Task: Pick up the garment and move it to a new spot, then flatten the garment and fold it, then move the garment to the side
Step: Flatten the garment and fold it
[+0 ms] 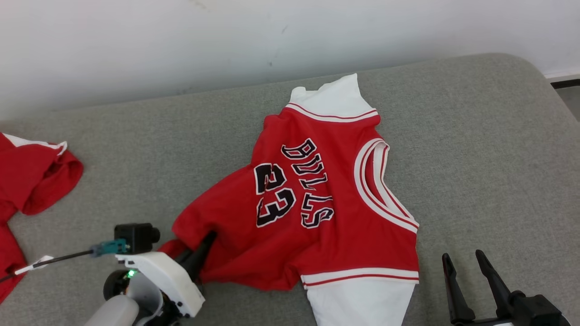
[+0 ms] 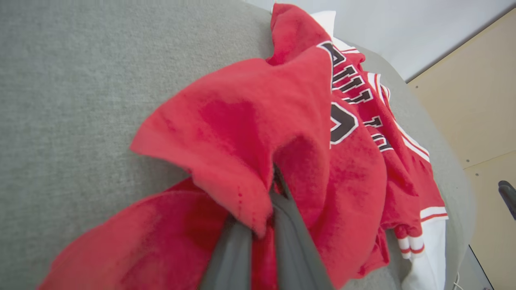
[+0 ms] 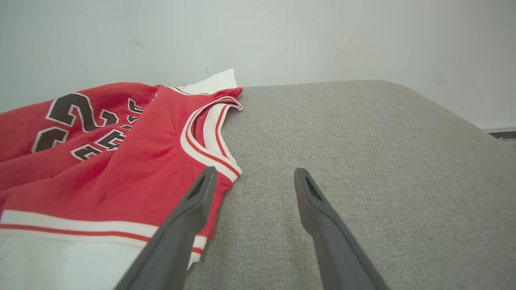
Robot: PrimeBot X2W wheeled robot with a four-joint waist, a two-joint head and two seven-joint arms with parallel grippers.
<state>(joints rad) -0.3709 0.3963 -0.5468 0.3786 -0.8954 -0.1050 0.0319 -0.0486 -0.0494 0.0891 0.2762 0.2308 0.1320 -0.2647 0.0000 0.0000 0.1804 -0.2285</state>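
Observation:
The garment (image 1: 317, 199) is a red jersey with white sleeves and black "BULLS 23" lettering, lying crumpled on the grey cushion. My left gripper (image 1: 206, 242) is shut on its lower left hem, the fingertips buried in red cloth. In the left wrist view the garment (image 2: 258, 133) bunches over the dark fingers (image 2: 290, 237), which pinch a fold. My right gripper (image 1: 462, 260) stands open just right of the jersey's near edge. The right wrist view has that gripper (image 3: 254, 175) hovering over bare cushion, its left finger beside the garment (image 3: 105, 161).
The grey cushion (image 1: 476, 149) has free room on its right half and ends at a rounded far right corner. A second red cloth (image 1: 31, 181) lies at the left edge. A pale wall runs behind the cushion.

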